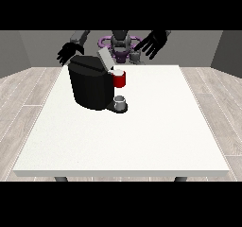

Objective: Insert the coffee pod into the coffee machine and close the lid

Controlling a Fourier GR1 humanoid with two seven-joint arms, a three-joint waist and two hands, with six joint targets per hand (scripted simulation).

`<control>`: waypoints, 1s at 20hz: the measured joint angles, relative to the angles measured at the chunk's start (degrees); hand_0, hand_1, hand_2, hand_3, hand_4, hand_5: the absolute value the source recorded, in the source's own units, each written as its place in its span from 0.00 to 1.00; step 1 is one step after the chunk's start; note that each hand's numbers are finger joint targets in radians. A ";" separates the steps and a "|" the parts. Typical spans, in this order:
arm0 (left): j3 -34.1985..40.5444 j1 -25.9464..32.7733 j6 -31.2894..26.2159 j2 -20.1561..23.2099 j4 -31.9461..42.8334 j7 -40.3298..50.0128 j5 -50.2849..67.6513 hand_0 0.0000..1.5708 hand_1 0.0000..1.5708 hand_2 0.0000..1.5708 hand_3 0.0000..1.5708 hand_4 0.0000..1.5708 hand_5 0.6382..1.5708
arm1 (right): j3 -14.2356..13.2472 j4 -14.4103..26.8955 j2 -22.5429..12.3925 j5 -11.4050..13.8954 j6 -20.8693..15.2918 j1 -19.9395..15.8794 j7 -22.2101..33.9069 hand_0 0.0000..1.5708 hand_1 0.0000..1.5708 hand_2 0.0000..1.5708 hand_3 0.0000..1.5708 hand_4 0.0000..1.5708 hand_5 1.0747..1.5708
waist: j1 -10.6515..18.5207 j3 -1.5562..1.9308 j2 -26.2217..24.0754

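A black coffee machine [90,86] stands on the white table [142,136] at the left of middle. Its grey lid [104,58] is tilted up and open. At the machine's head a red pod holder [120,79] shows a pale top; I cannot tell whether a pod sits in it. A small grey cup [120,102] rests on the machine's base. The hand at the view's left [69,52] hovers behind the machine with fingers spread. The hand at the view's right [152,43] is raised above the table's far edge, fingers spread, holding nothing.
The robot's torso [121,44] is behind the table's far edge. The table's front and right parts stretch wide around the machine. Wooden floor surrounds the table.
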 measured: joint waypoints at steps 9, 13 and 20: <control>7.12 13.45 -0.26 -8.49 -0.95 -4.69 11.07 0.00 0.00 0.00 0.00 0.09 1.00 | 0.07 -2.59 -3.73 -0.25 3.88 5.46 0.76 0.00 0.00 0.00 0.00 0.24 1.00 | 5.77 0.01 -10.43; 8.88 17.04 -0.86 -10.40 -1.41 -4.12 14.25 0.00 0.00 0.00 0.00 0.00 1.00 | 1.03 -5.84 -5.52 -1.18 6.60 3.98 4.45 0.00 0.00 0.00 0.00 0.00 1.00 | 7.39 0.01 -13.51; 9.41 22.49 -3.85 -12.84 -5.01 -3.57 18.83 0.00 0.00 0.00 0.00 0.04 1.00 | 0.89 -8.51 -8.02 -2.16 9.43 0.53 6.96 0.00 0.00 0.00 0.00 0.00 1.00 | 11.82 0.02 -14.87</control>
